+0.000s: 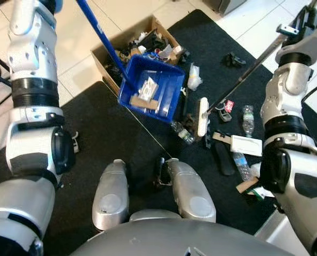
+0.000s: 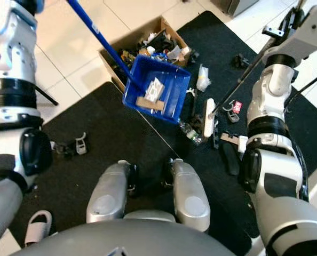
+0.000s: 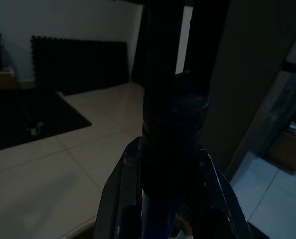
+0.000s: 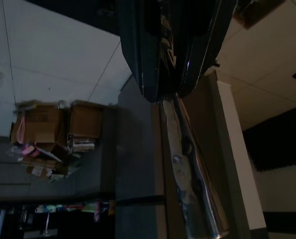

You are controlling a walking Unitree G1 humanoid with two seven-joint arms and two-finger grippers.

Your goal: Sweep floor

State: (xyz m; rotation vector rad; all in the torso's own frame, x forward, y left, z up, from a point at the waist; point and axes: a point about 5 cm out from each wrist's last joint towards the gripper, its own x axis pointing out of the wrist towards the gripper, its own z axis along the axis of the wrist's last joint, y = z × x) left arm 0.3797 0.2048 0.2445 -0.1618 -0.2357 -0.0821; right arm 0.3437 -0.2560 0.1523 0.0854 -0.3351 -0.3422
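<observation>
1. The broom (image 1: 203, 116) has its white head on the black mat (image 1: 110, 138), at about 1 o'clock from the robot's knees, with its thin pole rising toward 2 o'clock up to the right arm.
2. The right gripper (image 4: 174, 74) is clamped on that shiny pole — seen in the right wrist view with both dark fingers pressed against it.
3. The blue dustpan (image 1: 150, 88) sits tilted at about 12 o'clock, just beside the broom head, with its mouth toward the mat. Paper and a strip of cardboard lie inside it.
4. Its blue handle (image 1: 101, 38) runs up toward 11 o'clock. The left gripper (image 3: 170, 164) is closed around a dark rod in the left wrist view; the view is dim.
5. Behind the dustpan, touching it, is a cardboard box (image 1: 108, 58) full of mixed litter.
6. Litter lies scattered on the mat at 1 to 3 o'clock — a plastic bottle (image 1: 247, 119), a second bottle (image 1: 242, 165), a white card (image 1: 246, 144) and a clear bag (image 1: 194, 78).
7. At 9 o'clock a small white clip (image 2: 81, 143) lies on the mat, and a white slipper (image 2: 38, 223) lies near the mat's edge at 8 o'clock.
</observation>
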